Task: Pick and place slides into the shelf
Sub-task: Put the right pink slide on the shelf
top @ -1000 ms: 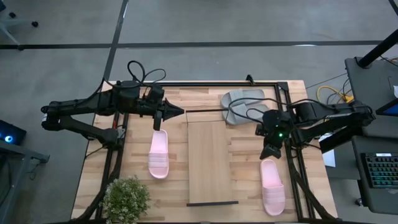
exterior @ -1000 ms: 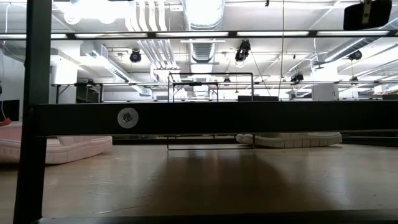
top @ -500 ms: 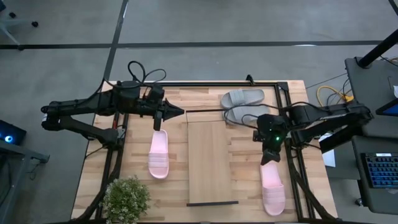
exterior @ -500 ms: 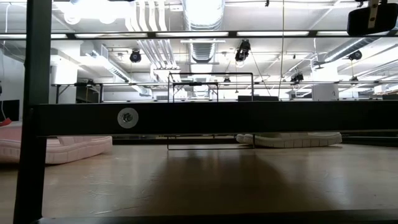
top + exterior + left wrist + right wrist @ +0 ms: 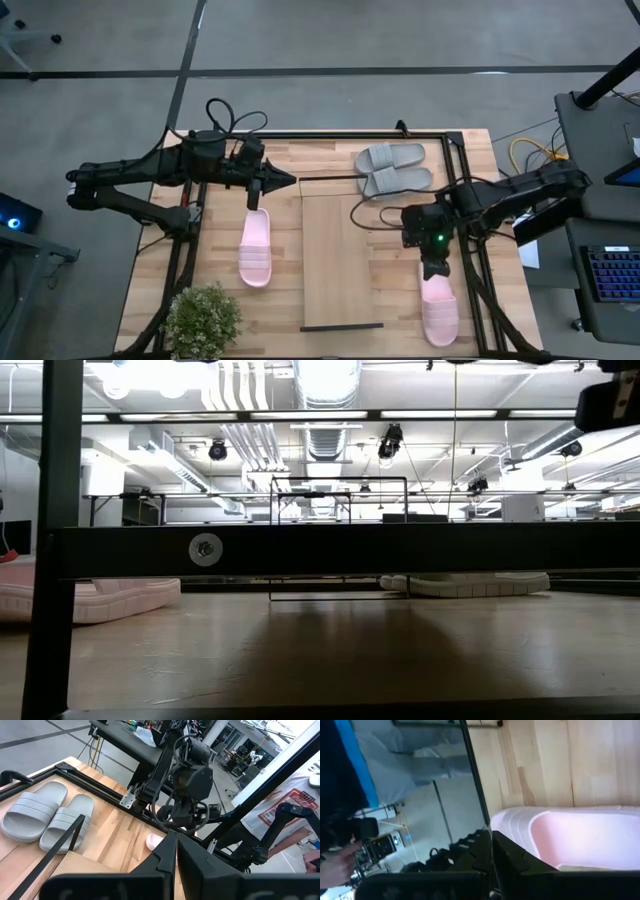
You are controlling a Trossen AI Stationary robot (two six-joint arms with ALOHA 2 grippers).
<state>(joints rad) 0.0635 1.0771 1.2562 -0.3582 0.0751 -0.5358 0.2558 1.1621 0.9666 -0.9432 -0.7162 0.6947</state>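
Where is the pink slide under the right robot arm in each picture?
High view: the pale pink slide lies at lower right, its top end under the right gripper.
Low view: cannot tell.
Left wrist view: a small pink bit below the far arm.
Right wrist view: big and pink, close to the camera.
Shared landmark: the light plank tabletop.

My way onto the shelf [image 5: 340, 255] lies bare (only its black wire frame [image 5: 341, 326] bounds the 2 ends).
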